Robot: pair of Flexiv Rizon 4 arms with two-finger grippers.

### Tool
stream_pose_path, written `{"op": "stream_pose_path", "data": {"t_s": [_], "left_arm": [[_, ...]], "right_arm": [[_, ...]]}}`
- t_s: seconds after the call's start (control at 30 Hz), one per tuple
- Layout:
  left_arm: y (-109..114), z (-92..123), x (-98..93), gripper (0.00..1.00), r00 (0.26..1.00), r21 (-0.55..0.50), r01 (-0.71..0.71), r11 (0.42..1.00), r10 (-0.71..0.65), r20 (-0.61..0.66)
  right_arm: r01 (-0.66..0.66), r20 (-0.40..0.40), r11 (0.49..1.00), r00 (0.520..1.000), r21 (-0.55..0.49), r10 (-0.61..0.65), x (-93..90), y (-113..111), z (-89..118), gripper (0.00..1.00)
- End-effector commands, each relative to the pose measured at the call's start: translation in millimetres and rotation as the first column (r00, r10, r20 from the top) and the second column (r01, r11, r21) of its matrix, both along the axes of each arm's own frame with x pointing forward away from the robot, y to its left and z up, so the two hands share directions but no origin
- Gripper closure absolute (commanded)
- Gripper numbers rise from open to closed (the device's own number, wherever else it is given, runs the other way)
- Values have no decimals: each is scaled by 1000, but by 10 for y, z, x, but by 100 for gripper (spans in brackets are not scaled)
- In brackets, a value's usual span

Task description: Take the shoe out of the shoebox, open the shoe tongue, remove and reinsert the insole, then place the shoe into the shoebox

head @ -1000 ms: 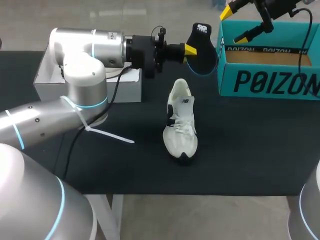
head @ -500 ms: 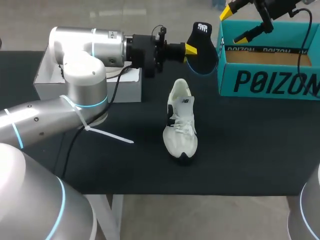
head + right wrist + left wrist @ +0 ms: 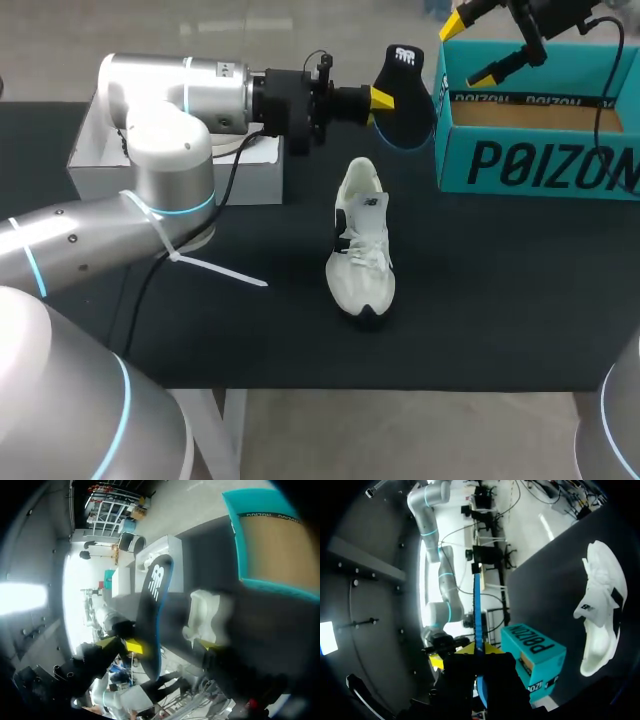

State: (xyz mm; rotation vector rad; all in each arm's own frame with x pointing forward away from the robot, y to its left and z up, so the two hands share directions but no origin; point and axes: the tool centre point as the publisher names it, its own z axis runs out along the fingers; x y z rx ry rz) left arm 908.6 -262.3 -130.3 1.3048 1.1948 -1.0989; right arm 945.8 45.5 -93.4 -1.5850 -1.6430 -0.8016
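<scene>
Shoe (image 3: 361,245), sole down, toe nearest (heel farthest)

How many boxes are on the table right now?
2. The teal cardboard shoebox stands open at the far right; the white rectangular box sits at the far left, partly hidden by my left arm.

Large black block letters run across the front wall of the teal cardboard shoebox (image 3: 540,160), and smaller pale lettering sits on a dark strip along its rim. The black foam insole (image 3: 405,95) carries a white logo near one end. The white sneaker (image 3: 360,245) bears a small dark side emblem.
</scene>
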Motion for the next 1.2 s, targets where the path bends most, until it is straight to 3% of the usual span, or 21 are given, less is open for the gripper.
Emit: {"op": "stream_pose_path", "data": {"t_s": [0.03,0.3,0.43,0.6,0.9,1.0,1.03,1.2], "left_arm": [[-12,-1,3,100,1000,0,-2,1000,2,1],[-12,-1,3,100,1000,0,-2,1000,2,1],[2,74,-29,100,988,52,-66,996,72,-135],[31,89,-56,100,911,154,-109,982,161,-381],[144,137,-50,100,671,137,-85,987,159,-725],[161,122,-21,100,534,132,-82,988,156,-831],[159,124,-17,100,449,145,-71,987,161,-879],[163,165,-42,100,231,79,-31,996,84,-969]], "right_arm": [[2,0,1000,1000,-3,-2,-8,1,4,0],[2,0,1000,1000,-3,-2,-8,1,4,0],[2,0,1000,1000,-3,-2,-8,1,4,0],[2,0,1000,1000,-3,-2,-8,1,4,0],[2,0,1000,1000,-3,-2,-8,1,4,0],[2,0,1000,1000,-3,-2,-8,1,4,0],[2,0,1000,1000,-3,-2,-8,1,4,0],[2,0,1000,1000,-3,-2,-8,1,4,0]]}}
